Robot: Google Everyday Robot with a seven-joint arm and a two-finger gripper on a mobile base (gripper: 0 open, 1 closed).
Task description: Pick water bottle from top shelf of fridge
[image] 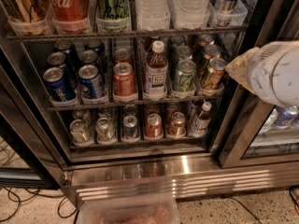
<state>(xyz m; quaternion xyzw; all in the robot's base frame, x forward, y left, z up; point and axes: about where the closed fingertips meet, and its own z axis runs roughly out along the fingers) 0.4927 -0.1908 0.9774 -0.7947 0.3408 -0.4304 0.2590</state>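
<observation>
Camera view: the hand is seen at the right edge, in front of the door frame of the fridge, level with the middle rack. It is pressed together. The water bottle is found upright on the top shelf, well apart from the hand. Reach, grasp and withdrawal are judged not yet done.
</observation>
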